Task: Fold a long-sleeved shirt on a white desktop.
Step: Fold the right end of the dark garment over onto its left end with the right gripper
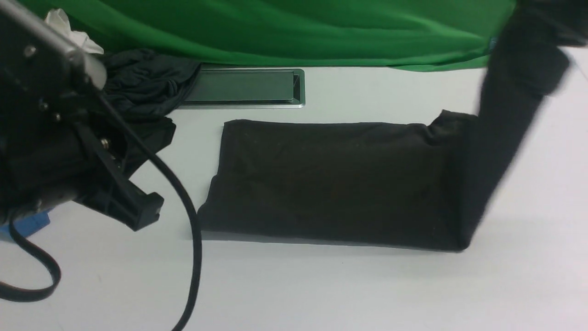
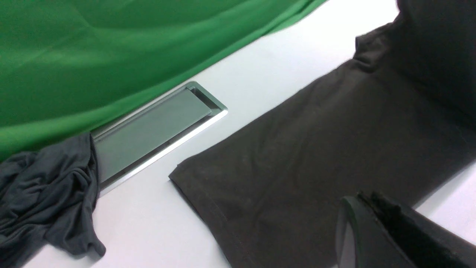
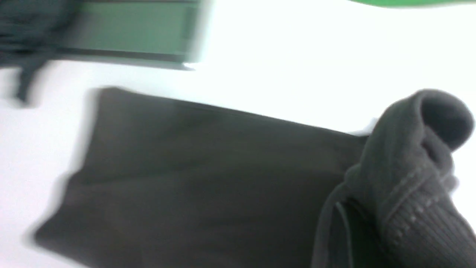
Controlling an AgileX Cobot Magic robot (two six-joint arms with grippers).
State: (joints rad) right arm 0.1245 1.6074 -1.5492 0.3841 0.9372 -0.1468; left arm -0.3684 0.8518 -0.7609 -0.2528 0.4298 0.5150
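The black long-sleeved shirt point(image 1: 330, 184) lies on the white desktop point(image 1: 367, 285) as a wide flat rectangle. Its right end rises toward the upper right. In the right wrist view my right gripper point(image 3: 357, 216) is shut on that end's ribbed edge point(image 3: 416, 208), which bunches over the fingers and hides them. My left gripper point(image 1: 147, 211) hangs raised at the left with its jaws pressed together and nothing in them. In the left wrist view my left gripper point(image 2: 366, 199) shows against the shirt's body point(image 2: 316, 149).
A crumpled dark grey garment point(image 1: 142, 87) lies at the back left, partly over the grey inset plate point(image 1: 243, 87). The green backdrop point(image 1: 275, 27) runs along the far edge. A blue item point(image 1: 27, 225) shows under the left arm, whose black cable point(image 1: 193, 257) loops over the desk.
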